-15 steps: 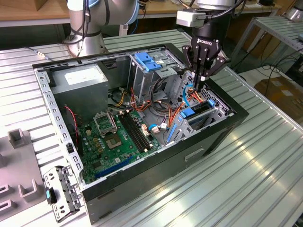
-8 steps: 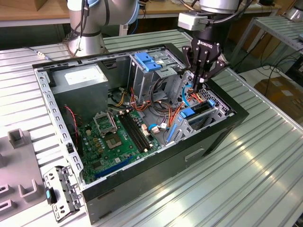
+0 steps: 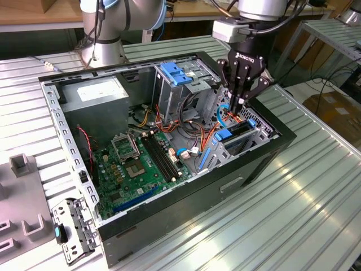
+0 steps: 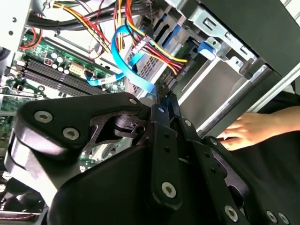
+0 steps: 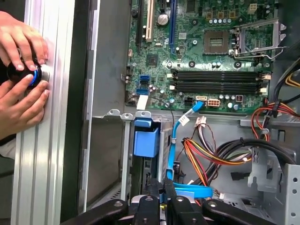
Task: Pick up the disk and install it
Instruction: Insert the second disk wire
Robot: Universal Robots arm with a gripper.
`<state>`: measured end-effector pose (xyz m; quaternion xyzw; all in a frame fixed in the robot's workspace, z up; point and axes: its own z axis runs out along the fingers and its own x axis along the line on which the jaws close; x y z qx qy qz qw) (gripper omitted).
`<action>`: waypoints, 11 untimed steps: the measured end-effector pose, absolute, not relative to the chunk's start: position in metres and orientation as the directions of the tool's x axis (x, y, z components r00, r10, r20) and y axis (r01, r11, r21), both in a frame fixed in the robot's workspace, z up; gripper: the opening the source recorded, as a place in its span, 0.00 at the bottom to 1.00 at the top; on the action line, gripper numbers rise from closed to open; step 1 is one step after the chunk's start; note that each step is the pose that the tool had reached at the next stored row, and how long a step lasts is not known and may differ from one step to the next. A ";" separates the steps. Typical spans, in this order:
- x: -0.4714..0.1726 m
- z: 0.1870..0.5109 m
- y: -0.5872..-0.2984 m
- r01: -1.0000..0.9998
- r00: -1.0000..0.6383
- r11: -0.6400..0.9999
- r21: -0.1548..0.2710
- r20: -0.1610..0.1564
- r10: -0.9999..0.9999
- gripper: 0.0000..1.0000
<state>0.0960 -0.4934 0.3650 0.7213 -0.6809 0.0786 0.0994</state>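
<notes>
Jaws [image 3: 241,104]: I see them together, pinching the blue cable [image 5: 174,140].
Disk [image 3: 232,134]: seated in its bay, at the jaws' 6 o'clock.
Hands [image 5: 21,75]: on the surface [image 5: 47,154].

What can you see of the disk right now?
The disk stands on edge in the drive bay, on the exterior view's right. It has a dark body and a blue plastic frame with a blue tab at one end, and sits between the bay's grey metal walls. The gripper is just above it; contact is unclear.

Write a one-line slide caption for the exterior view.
End effector lowered into the drive bay of an open computer case, beside the motherboard.
</notes>
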 end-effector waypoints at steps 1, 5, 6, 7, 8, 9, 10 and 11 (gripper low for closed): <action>0.096 0.365 -0.497 -0.998 0.062 -0.055 0.036 0.247 -0.967 0.16; 0.095 0.364 -0.514 -0.998 0.065 -0.059 0.031 0.212 -0.975 0.16; 0.095 0.364 -0.517 -0.998 0.064 -0.060 0.030 0.202 -0.977 0.16; 0.095 0.363 -0.520 -0.998 0.064 -0.060 0.028 0.191 -0.979 0.16; 0.095 0.363 -0.521 -0.998 0.064 -0.060 0.026 0.182 -0.981 0.16; 0.094 0.363 -0.523 -0.998 0.063 -0.060 0.018 0.172 -0.983 0.16; 0.093 0.363 -0.523 -0.998 0.062 -0.061 0.011 0.167 -0.984 0.16; 0.092 0.363 -0.524 -0.998 0.060 -0.061 0.003 0.163 -0.985 0.16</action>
